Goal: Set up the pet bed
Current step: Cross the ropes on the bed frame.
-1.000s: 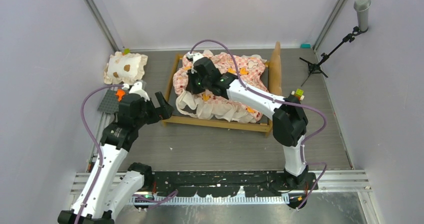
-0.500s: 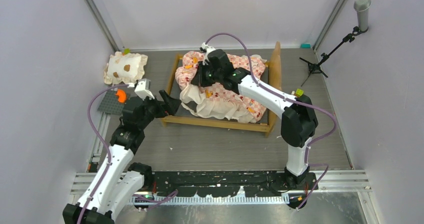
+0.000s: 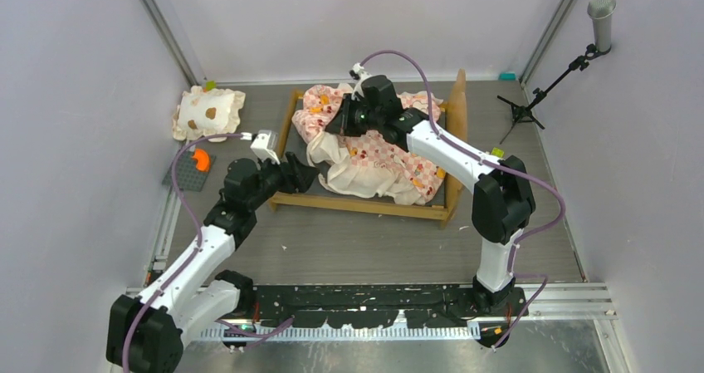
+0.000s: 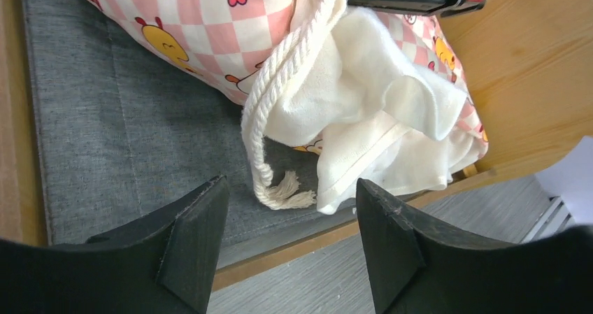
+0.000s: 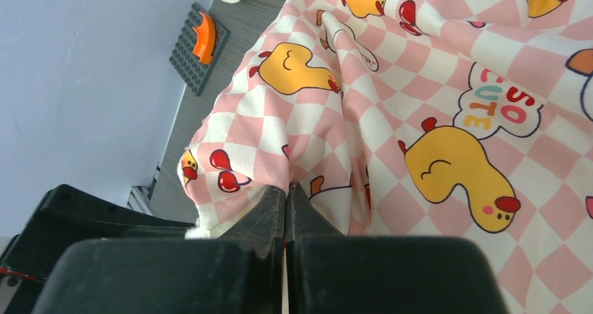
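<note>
Left wrist view: the left gripper (image 4: 290,209) stands open with nothing between its fingers, close over the near rail of the bed (image 4: 280,254). Just ahead of it lies the tassel end of a white cord (image 4: 269,111). Beyond that is the cream ruffle of the blanket (image 4: 203,20), which sits bunched inside the frame, not flat. Farther on, the right gripper (image 5: 285,195) is pinched shut on a fold of the pink checkered cloth. If the left one closes here, it may catch only the cord or the rail, and then the two pulls could drag the light bed or bunch the blanket more
</note>
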Robot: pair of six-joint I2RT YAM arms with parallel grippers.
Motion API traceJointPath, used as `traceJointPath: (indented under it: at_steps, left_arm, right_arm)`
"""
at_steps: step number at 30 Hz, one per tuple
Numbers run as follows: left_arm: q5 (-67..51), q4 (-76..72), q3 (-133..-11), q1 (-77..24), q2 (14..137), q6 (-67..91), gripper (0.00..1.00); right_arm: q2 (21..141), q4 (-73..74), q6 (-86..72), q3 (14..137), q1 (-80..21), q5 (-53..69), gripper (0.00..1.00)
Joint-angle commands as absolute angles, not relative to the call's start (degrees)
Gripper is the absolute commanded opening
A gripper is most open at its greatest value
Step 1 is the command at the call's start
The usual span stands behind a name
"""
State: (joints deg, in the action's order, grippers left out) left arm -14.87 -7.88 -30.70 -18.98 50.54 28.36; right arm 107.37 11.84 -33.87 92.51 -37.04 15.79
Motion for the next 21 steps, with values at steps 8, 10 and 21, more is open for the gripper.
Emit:
traceJointPath:
  at_steps: [8,10,21]
  left_arm:
    - [-10.6,-19.2,-31.0,-20.7,57.8,23.5,0.56]
    - [-9.9,-19.2,-31.6,-20.7,59.6,23.2,0.52]
    - [-10.3,-8.2,-37.7,-20.9,61.5,22.3,0.05]
  right_arm:
    - [103.5,8.8,-35.2,92.1,-36.6,18.4,0.01]
    - [103.4,8.8,-35.2,92.1,-36.5,18.4,0.01]
    - [103.1,8.3,-34.9,91.0,-36.3,18.8,0.01]
